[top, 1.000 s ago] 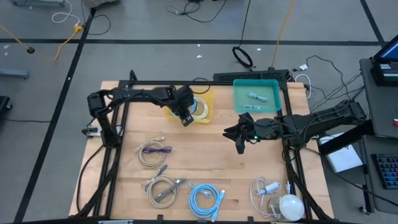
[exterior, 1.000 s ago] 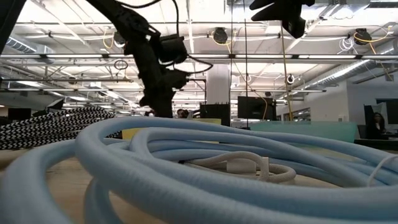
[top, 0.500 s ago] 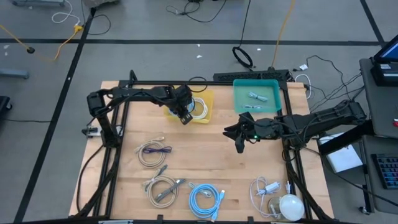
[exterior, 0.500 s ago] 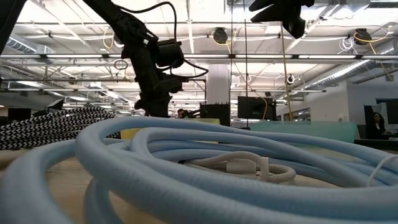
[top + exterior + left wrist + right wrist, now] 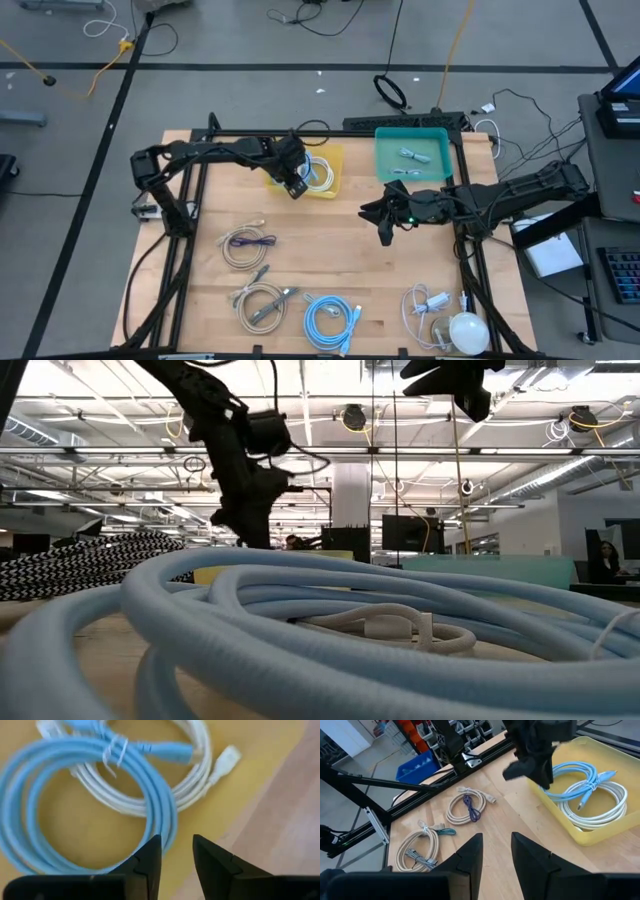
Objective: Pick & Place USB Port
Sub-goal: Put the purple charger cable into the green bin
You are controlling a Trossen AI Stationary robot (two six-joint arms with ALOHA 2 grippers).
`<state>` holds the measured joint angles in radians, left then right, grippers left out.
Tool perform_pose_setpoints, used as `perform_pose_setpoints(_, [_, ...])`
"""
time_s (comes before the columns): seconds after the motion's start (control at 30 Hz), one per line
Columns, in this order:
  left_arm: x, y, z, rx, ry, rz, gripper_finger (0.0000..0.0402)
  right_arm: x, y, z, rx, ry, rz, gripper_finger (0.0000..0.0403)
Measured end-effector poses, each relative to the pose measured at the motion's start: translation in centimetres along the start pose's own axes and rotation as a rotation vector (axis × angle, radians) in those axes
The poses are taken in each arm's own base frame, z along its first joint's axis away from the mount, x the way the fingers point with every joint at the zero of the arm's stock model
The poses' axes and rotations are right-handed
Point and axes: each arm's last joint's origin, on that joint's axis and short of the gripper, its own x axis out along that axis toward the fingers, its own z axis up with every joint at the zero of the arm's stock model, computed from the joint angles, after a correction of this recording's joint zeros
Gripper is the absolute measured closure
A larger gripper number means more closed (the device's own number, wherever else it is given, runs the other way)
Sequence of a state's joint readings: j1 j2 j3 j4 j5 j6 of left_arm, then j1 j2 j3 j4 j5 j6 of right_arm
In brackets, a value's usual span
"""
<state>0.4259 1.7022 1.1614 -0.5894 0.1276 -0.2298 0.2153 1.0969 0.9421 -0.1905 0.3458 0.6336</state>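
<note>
Nearest the front edge of the table [image 5: 370, 260] lies a light blue coiled cable [image 5: 329, 320], which fills the foreground of the low view as thick pale-blue loops. Beside it on one side sits a beige cable coil [image 5: 262, 303], and toward the right front corner a white cable with its plug [image 5: 428, 303] lies next to a white round object [image 5: 467, 332]. A little farther in, a beige coil tied with a purple cable [image 5: 247, 245] rests on the bare wood.

Past these, near the middle, the right gripper [image 5: 386, 232] hangs over empty tabletop — its fingers [image 5: 470, 851] stand a small way apart with nothing between them.

Farther back, the left gripper [image 5: 296, 190] sits over the near edge of the yellow tray [image 5: 335, 157]. Its wrist view shows the two fingers [image 5: 149, 857] parted by a narrow gap and holding nothing — they point down at the tray's yellow floor close to its edge. Inside the tray lie a light blue USB cable [image 5: 75, 780] and a white USB cable [image 5: 195, 775], both coiled and overlapping, the white one's plug pointing toward the tray's edge.

Just beside the yellow tray, toward the right, is a teal tray [image 5: 441, 160] with a few small grey pieces [image 5: 411, 155] in it.
</note>
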Motion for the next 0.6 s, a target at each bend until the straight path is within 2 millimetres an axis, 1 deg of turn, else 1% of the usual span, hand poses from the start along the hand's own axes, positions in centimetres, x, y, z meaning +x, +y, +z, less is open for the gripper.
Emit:
perform_pose_setpoints(0.1, [-2.7, -0.5, 0.2, 0.021, -0.078, -0.032, 0.0285, 0.0, 0.0, 0.0, 0.000, -0.002, 0.002, 0.0310])
perform_pose_setpoints(0.2, [-7.3, -1.3, 0.5, 0.056, -0.209, -0.118, 0.0285, 0.0, 0.0, 0.1, 0.001, -0.006, 0.003, 0.0310])
perform_pose_setpoints(0.3, [-11.9, -2.6, -0.6, 0.109, -0.316, -0.217, 0.0285, 0.0, 0.0, 0.1, -0.004, -0.007, 0.004, 0.0310])
perform_pose_setpoints(0.37, [-14.3, -3.7, -2.1, 0.156, -0.332, -0.273, 0.0284, 0.0, 0.0, 0.1, -0.008, -0.009, 0.001, 0.0310])
perform_pose_setpoints(0.43, [-16.1, -4.8, -4.0, 0.206, -0.311, -0.305, 0.0284, 0.0, 0.0, 0.1, -0.014, -0.018, -0.013, 0.0310])
perform_pose_setpoints(0.53, [-17.6, -6.2, -7.2, 0.253, -0.219, -0.268, 0.0284, 0.1, -0.2, 0.2, -0.018, -0.022, -0.021, 0.0310])
perform_pose_setpoints(0.6, [-18.2, -7.0, -9.1, 0.276, -0.170, -0.211, 0.0284, 0.1, -0.3, 0.3, -0.016, -0.024, -0.025, 0.0310])
